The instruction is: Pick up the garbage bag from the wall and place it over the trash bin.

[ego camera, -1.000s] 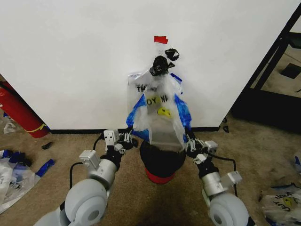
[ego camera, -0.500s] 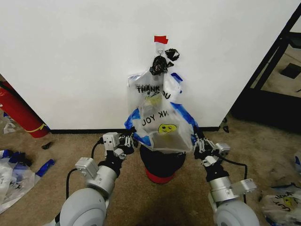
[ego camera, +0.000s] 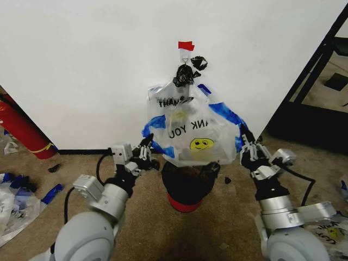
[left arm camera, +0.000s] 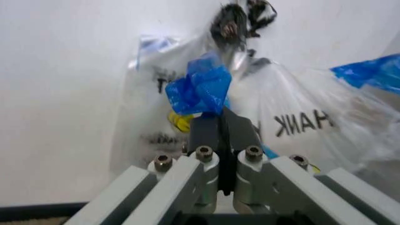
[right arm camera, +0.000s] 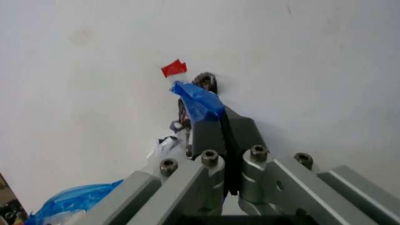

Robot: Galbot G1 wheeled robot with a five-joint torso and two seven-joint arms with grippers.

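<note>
1. Head view, bag: thin see-through white plastic garbage bag [ego camera: 191, 142] with black lettering, yellow smiley face and blue side strips, stretched wide between both grippers, directly above the trash bin and in front of the wall. Not yet lowered over the rim.
2. Head view, bin: small round black wire-mesh trash bin [ego camera: 186, 186] with red base, standing on tan carpet [ego camera: 217, 228] close to the plain white wall [ego camera: 81, 70] with black baseboard.
3. Head view, wall fittings: small red tape patch [ego camera: 186, 45]; black knotted lumps [ego camera: 187, 70] just below it; a second lettered plastic bag [ego camera: 166, 100] hanging behind the held one.
4. Head view, left arm: reaching forward and up from lower left, elbow bent, left gripper [ego camera: 147, 149] at the bag's left blue strip, beside the bin's upper left.
5. Head view, right arm: extended forward on the right, wrist raised, right gripper [ego camera: 244, 142] at the bag's right blue strip, slightly higher than the left one.
6. Left wrist view: left gripper [left arm camera: 218, 124] pinched tight on a bunched blue strip [left arm camera: 200, 89], jaws showing no gap.
7. Right wrist view: right gripper [right arm camera: 222, 124] likewise clamped on a blue strip [right arm camera: 198, 99], pointed toward the wall's red patch.
8. Head view, surroundings: red cylinder [ego camera: 19, 130] leaning at far left.
</note>
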